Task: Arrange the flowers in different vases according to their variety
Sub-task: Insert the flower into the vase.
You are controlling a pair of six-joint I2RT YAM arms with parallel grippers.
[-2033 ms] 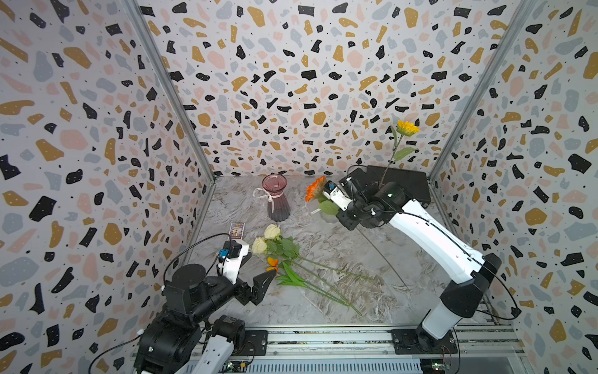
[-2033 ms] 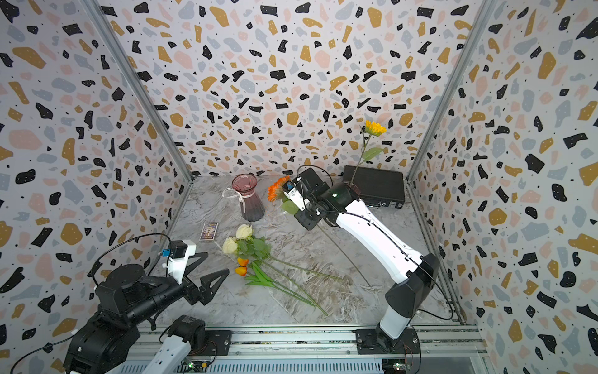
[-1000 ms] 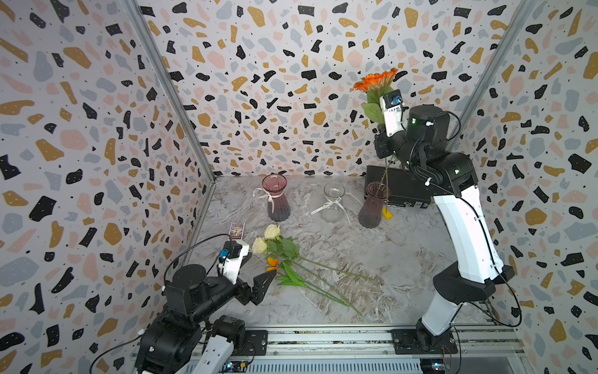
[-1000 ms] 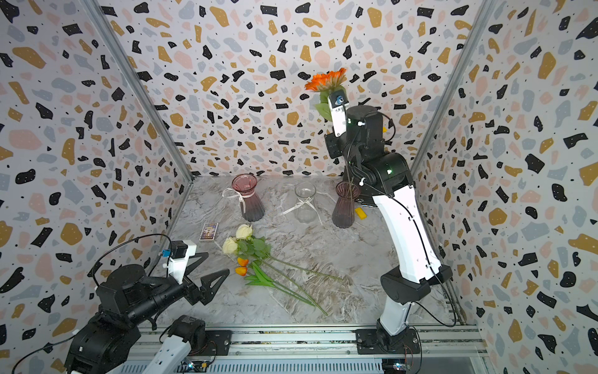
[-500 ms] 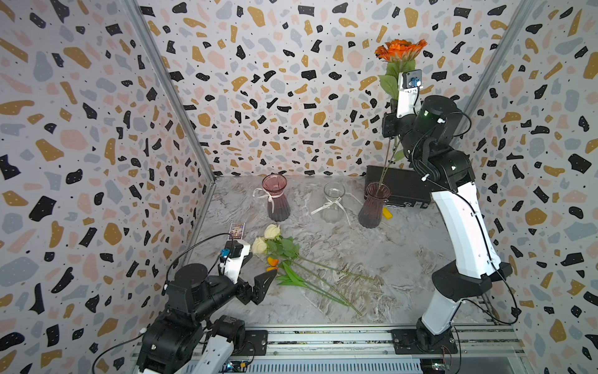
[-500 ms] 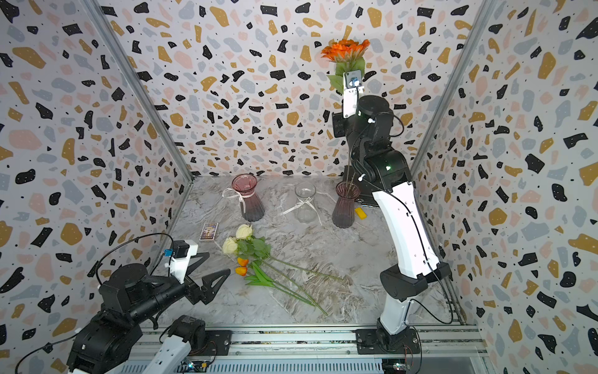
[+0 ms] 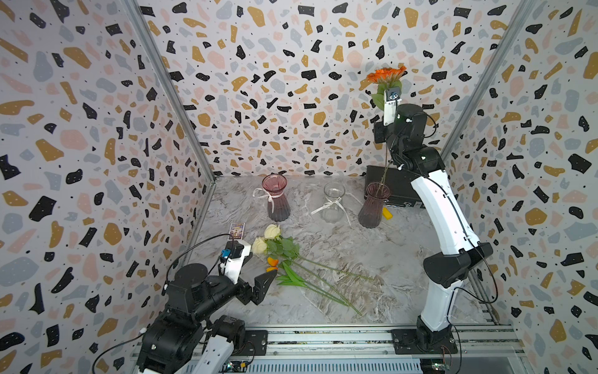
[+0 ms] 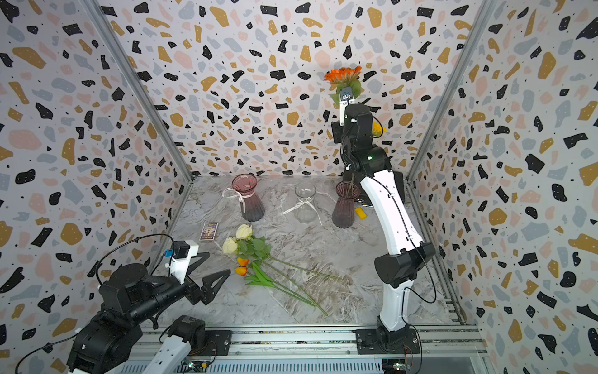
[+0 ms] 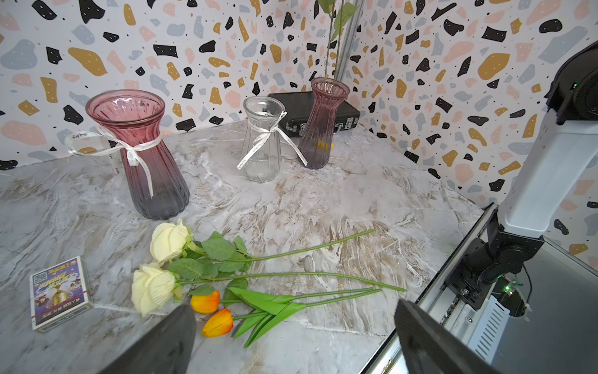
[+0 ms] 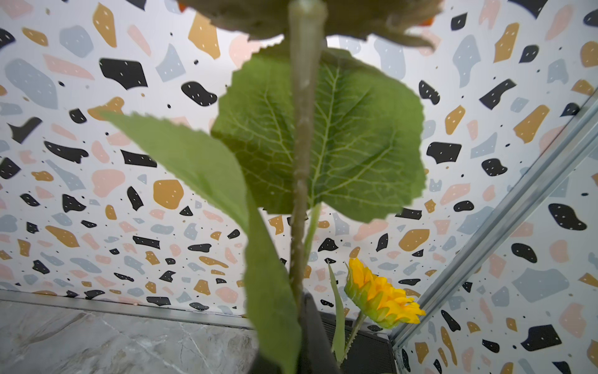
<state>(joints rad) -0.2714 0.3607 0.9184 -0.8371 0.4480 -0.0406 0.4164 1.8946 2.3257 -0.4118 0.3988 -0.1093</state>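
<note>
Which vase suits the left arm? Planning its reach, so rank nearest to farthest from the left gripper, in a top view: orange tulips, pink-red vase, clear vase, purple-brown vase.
1. orange tulips, lying just ahead of the left gripper.
2. pink-red vase, back left.
3. clear vase, back middle.
4. purple-brown vase, back right.

Blocking the far side in a row: pink vase (image 7: 276, 200), clear vase (image 7: 333, 205), purple-brown vase (image 7: 372, 207), black case (image 7: 394, 186) behind. Cluttering the near left: roses (image 7: 271, 231), tulips (image 7: 272, 261), card box (image 7: 237, 230). Leaving bare marble (image 7: 388, 259) centre-right.
</note>
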